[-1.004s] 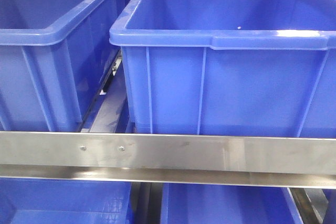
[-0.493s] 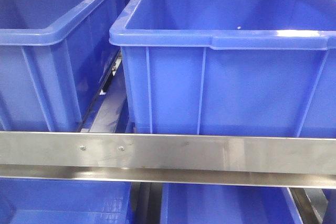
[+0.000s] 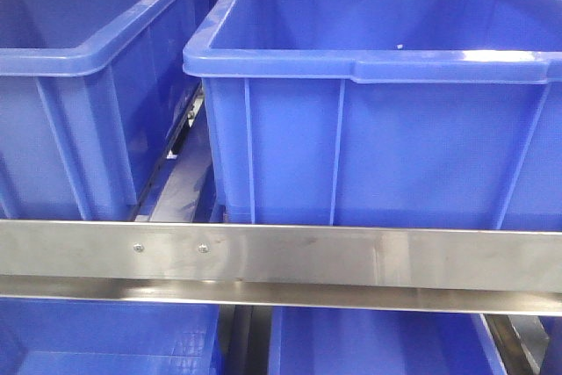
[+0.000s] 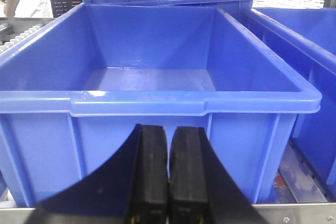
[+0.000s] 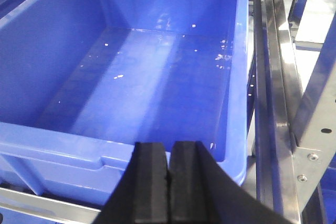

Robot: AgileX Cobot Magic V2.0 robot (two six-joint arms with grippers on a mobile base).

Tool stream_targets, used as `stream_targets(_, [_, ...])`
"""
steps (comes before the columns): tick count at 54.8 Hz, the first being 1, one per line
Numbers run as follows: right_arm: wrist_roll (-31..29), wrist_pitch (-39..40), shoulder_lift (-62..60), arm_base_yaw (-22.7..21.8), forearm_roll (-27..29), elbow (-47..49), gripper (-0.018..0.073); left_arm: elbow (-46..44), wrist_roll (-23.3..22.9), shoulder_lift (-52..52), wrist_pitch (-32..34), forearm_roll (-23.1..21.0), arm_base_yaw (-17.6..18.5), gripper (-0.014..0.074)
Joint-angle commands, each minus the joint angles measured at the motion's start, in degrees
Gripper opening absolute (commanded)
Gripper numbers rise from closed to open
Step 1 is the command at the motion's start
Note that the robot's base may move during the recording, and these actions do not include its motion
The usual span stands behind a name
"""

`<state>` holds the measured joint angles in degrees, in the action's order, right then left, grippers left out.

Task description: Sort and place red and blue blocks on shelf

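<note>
Two clenched tools, left tool [image 4: 168, 182] and right tool [image 5: 169, 182], are each facing one blue bin [image 4: 157, 100] beyond the shelf [image 3: 281, 256] rail

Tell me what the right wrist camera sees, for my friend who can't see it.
A big empty blue plastic bin fills the view, with small white specks on its floor. The robot's right hand pokes in at the bottom, its black fingers pressed together. The shelf's silver metal frame runs along the right side.
</note>
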<state>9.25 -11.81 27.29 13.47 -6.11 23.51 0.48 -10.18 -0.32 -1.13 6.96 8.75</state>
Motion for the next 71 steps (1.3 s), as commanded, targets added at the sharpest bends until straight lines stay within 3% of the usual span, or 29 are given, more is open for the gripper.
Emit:
stream_targets(1, [-0.1, 4.9, 0.1, 0.0, -0.8, 1.7, 0.0068, 1.6, 0.1, -1.2, 5.5, -0.6, -0.1, 0.0083])
stream_targets(17, [-0.1, 4.7, -2.3, -0.5, -0.5, -0.2, 0.0068, 1.6, 0.1, -1.2, 5.5, -0.6, -0.1, 0.0083])
stream_targets(35, [0.0, 7.9, -16.9, -6.6, 0.7, -13.9, 0.0068, 1.6, 0.1, -1.2, 5.5, -0.6, -0.1, 0.0083])
stream_targets(53, [0.0, 8.1, -29.0, -7.0, 0.7, -25.4, 0.0068, 1.6, 0.1, -1.2, 5.5, -0.6, -0.1, 0.0083])
stream_targets(71, [-0.1, 7.1, -28.9, -7.3, 0.7, -25.2, 0.0068, 1.6, 0.1, -1.1, 5.5, -0.6, -0.1, 0.0083])
